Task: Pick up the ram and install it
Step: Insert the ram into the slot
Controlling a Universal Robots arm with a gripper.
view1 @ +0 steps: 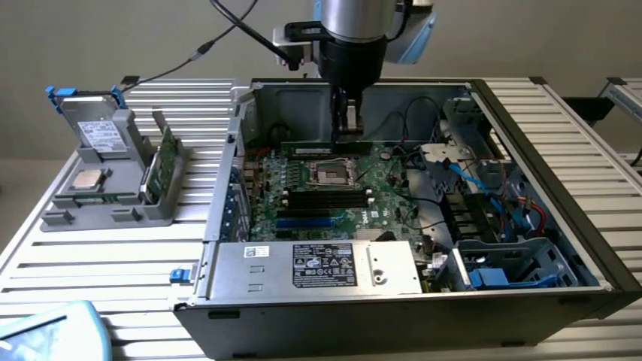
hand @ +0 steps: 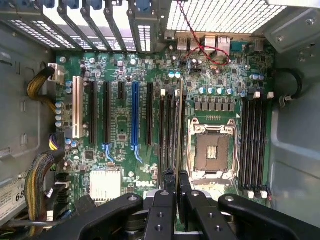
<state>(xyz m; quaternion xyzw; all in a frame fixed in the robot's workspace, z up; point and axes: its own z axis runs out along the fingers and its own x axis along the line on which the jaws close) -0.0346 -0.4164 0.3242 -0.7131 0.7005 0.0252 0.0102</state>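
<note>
My gripper (view1: 347, 129) hangs inside the open computer case (view1: 561, 188), above the green motherboard (view1: 392, 203). It is shut on the ram (hand: 179, 125), a thin green stick seen edge-on in the wrist view between the two black fingers (hand: 169, 181). The ram (view1: 311, 143) is held lengthwise over the far part of the board. In the wrist view it lines up with the long black memory slots (hand: 167, 130) beside the CPU socket (hand: 212, 150). Whether it touches a slot I cannot tell.
More black slots (hand: 255, 145) lie on the socket's other side. A power supply (view1: 321, 267) fills the case's near edge, and cables and a blue drive bay (view1: 501, 263) its right. Outside, a grey fixture (view1: 110, 203) holds a green card (view1: 161, 162), a drive (view1: 95, 131) and a chip (view1: 89, 179).
</note>
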